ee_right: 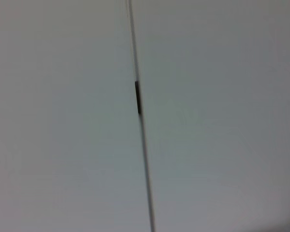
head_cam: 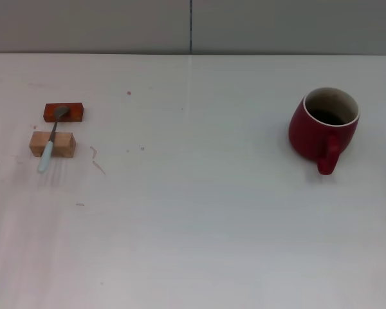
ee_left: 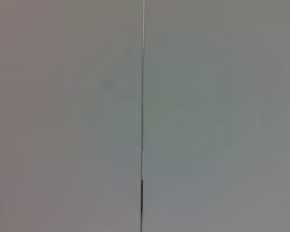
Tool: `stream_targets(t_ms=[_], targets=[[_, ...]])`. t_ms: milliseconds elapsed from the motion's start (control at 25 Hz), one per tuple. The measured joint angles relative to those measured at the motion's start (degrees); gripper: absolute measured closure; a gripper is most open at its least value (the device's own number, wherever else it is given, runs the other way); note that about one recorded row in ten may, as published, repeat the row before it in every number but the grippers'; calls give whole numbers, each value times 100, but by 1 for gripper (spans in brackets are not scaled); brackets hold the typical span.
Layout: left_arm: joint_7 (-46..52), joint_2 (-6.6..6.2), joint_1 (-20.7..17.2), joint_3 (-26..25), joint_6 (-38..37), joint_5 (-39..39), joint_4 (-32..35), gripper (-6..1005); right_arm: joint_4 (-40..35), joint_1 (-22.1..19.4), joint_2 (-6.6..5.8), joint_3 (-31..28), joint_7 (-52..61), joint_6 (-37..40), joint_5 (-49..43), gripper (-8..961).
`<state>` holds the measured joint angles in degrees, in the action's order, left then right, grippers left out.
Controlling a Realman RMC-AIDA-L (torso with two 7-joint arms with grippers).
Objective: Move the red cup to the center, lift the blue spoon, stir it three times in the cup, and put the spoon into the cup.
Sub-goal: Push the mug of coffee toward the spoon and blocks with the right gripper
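Observation:
The red cup [head_cam: 323, 126] stands upright on the white table at the right in the head view, with its handle toward the near side and a dark inside. The blue spoon [head_cam: 51, 141] lies at the left, its grey bowl resting on an orange-red block [head_cam: 73, 113] and its pale blue handle across a tan wooden block [head_cam: 64, 145], with the handle end sticking out over the table. Neither gripper shows in any view. Both wrist views show only a grey wall with a thin seam.
The white table [head_cam: 193, 212] reaches back to a grey wall [head_cam: 116, 26] with a vertical seam. A few small marks dot the table surface near the blocks.

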<state>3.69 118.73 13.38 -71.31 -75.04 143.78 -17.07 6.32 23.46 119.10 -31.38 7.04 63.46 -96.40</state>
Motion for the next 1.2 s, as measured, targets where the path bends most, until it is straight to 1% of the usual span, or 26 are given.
stream_targets(t_ms=[40, 80, 120, 160, 240, 600, 960, 1200], targets=[[0, 0, 19, -5, 1, 0, 17, 164, 40, 23, 6, 120, -2, -65, -2, 943], [0, 0, 19, -5, 1, 0, 17, 164, 40, 23, 6, 120, -2, -65, -2, 943], [0, 0, 24, -5, 1, 1, 22, 164, 85, 35, 15, 309, -8, -73, -4, 942], [0, 0, 31, -5, 2, 1, 26, 164, 85, 35, 15, 309, -8, -73, -4, 941], [0, 0, 33, 0, 4, 0, 28, 164, 192, 61, 27, 587, -86, -78, -7, 939], [0, 0, 33, 4, 8, 1, 20, 163, 397, 83, 34, 864, -137, -99, -10, 931], [0, 0, 33, 10, 8, 1, 10, 163, 469, 208, 43, 1277, -142, -418, -19, 923], [0, 0, 33, 18, 7, 1, 2, 163, 553, 267, 43, 1435, -142, -527, -27, 918]])
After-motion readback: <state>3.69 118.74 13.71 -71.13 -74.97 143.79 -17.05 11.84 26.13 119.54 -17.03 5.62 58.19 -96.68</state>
